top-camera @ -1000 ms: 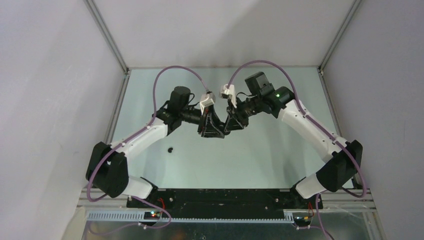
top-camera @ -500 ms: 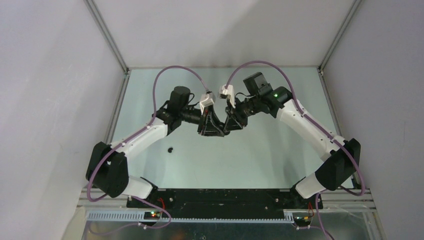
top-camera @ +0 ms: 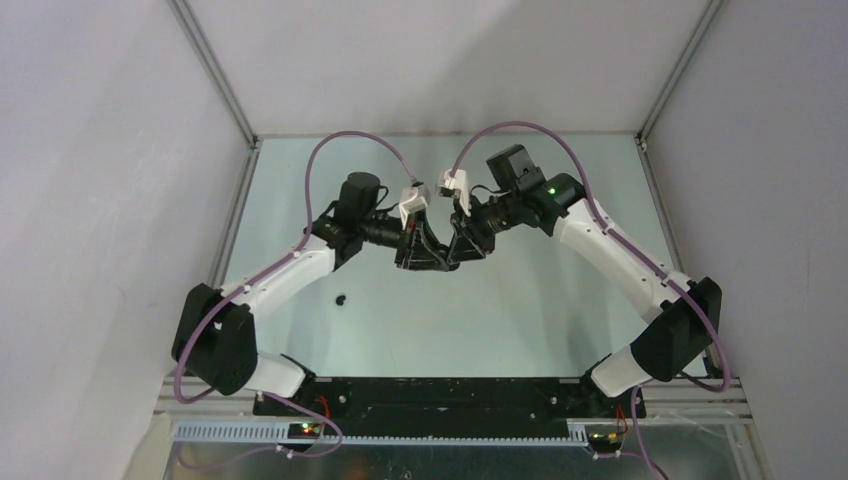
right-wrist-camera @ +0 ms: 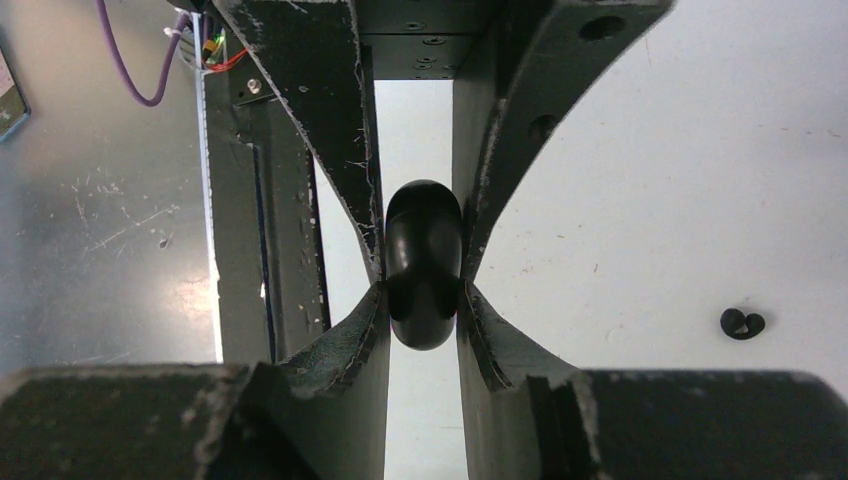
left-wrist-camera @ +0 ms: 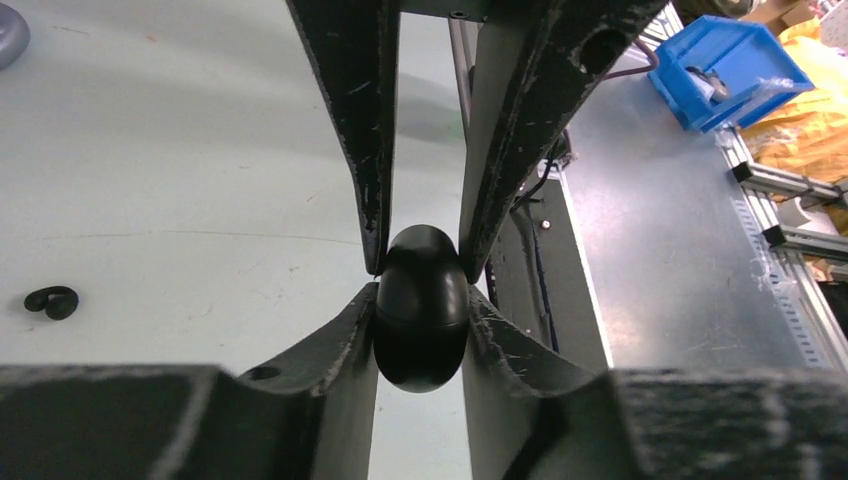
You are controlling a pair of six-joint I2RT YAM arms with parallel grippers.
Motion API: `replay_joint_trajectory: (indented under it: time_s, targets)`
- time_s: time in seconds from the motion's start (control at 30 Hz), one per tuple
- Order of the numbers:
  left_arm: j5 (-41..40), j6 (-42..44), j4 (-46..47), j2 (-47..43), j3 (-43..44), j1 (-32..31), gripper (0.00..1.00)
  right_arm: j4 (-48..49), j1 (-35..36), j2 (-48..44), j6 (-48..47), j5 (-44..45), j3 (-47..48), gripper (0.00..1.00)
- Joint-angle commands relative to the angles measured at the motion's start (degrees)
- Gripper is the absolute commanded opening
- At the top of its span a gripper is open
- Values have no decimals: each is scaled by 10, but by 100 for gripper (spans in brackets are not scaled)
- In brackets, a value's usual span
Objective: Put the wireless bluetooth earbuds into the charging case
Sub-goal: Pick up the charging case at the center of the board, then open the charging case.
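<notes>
A glossy black egg-shaped charging case [left-wrist-camera: 422, 305] with a seam round its middle is clamped between both grippers above the middle of the table; it also shows in the right wrist view [right-wrist-camera: 422, 265]. My left gripper [left-wrist-camera: 422, 300] is shut on its lower part, and my right gripper [right-wrist-camera: 422, 295] is shut on it from the opposite side. In the top view the two grippers [top-camera: 437, 264] [top-camera: 451, 261] meet tip to tip and hide the case. One tiny black earbud [top-camera: 342, 299] lies alone on the table [left-wrist-camera: 52, 302] [right-wrist-camera: 741, 323]. No lilac earbuds are in view.
A grey rounded thing [left-wrist-camera: 8, 32] sits at the corner of the left wrist view. A blue bin [left-wrist-camera: 735, 65] stands beyond the table's metal edge. White walls and frame posts [top-camera: 215, 75] close in the table on three sides.
The right arm has hardly moved. The left gripper has narrowed on the case, and the right one stays closed on it.
</notes>
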Motion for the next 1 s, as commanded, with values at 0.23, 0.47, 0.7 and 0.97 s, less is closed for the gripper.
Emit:
replay_joint_trajectory:
  time_s: [0.23, 0.47, 0.7, 0.97]
  targets:
    - [8, -13, 17, 1, 23, -1, 56, 26, 0, -29, -1, 18, 8, 9]
    - [9, -16, 20, 1, 22, -1, 53, 28, -2, -29, -2, 19, 5, 9]
    - [9, -16, 23, 0, 22, -1, 50, 27, -2, -25, -3, 16, 5, 9]
    - [13, -19, 27, -2, 21, -1, 37, 27, -1, -24, -3, 17, 5, 9]
